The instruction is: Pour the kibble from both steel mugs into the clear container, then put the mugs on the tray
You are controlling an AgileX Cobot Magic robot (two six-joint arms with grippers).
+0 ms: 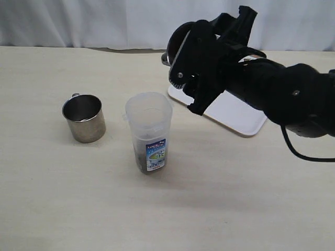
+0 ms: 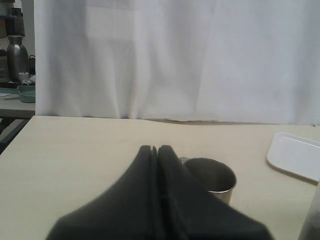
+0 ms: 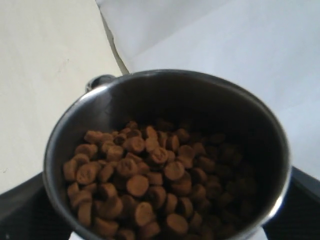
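So the kibble (image 3: 145,185) is sitting in the held mug (image 3: 200,105), a decent heap of brown pellets pooled toward one side of the bottom. That makes me think the mug's tipped a bit. The right gripper (image 1: 191,78) has it by the body, jaws spread wide round the steel wall; you can see black bits either side of it in the right wrist view. Grabbing the body rather than the handle makes sense to me, since a roll of the wrist would tip the rim straight over.

It's held up off the table (image 1: 78,209), above and to the right of the clear container (image 1: 149,130) in the exterior view, and it's not over the mouth yet. So there's no pour going on; I'd call this the carry-over step. The container stands upright with its top open, and there's a dark layer low down by the label. It looks like kibble, though I can't swear to it.

The other mug (image 1: 84,119) stands upright left of the container, apart from it, and looks empty inside, so my guess is half the pouring's done. The left gripper (image 2: 155,155) is pinched shut on nothing, parked near that mug and out of the way.

The tray (image 1: 235,117) lies beyond the right arm, partly hidden, with no mug on the part that shows.
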